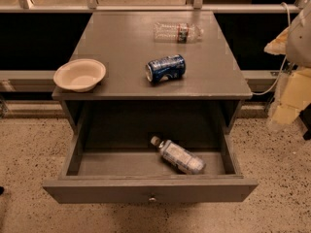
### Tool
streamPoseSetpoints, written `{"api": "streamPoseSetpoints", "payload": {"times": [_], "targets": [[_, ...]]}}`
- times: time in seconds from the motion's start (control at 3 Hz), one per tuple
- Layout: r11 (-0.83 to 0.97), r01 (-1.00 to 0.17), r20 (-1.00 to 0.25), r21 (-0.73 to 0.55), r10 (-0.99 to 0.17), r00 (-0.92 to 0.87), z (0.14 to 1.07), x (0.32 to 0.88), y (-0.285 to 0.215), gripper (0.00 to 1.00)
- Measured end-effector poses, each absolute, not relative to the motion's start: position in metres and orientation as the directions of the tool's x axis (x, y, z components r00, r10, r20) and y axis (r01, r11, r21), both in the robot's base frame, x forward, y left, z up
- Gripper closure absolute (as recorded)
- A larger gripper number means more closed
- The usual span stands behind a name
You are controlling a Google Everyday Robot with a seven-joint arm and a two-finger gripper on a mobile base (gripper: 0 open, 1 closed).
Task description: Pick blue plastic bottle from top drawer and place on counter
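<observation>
The blue plastic bottle (179, 157) lies on its side inside the open top drawer (97, 188), right of the middle, its white cap pointing to the back left. The drawer is pulled out under the counter (121, 38), with a small round knob (152, 198) on its front panel. My gripper (284, 111) hangs at the right edge of the view, beside the cabinet's right side, well away from the bottle and above floor level.
On the counter lie a blue soda can (165, 68) on its side near the front, a crinkled clear bottle (177, 32) at the back, and a white bowl (79, 74) at the front left corner. Speckled floor surrounds the cabinet.
</observation>
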State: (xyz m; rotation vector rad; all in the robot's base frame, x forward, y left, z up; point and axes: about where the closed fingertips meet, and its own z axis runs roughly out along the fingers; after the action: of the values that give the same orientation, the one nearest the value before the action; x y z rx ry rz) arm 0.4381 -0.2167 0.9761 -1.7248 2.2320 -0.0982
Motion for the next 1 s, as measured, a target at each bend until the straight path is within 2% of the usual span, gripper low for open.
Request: {"api": "streamPoseSetpoints", "payload": {"times": [0.33,0.67,1.0], "targets": [[0.270,-0.931,-0.207,-0.245,-0.953,-0.221,0.976,0.438,-0.217,0.00],[0.259,-0.942,-0.290,-0.214,-0.938,-0.192,0.954,0.442,-0.205,0.00],[0.226,-0.960,-0.493,-0.163,-0.862,-0.119,0.893,0.425,-0.154,0.00]]}}
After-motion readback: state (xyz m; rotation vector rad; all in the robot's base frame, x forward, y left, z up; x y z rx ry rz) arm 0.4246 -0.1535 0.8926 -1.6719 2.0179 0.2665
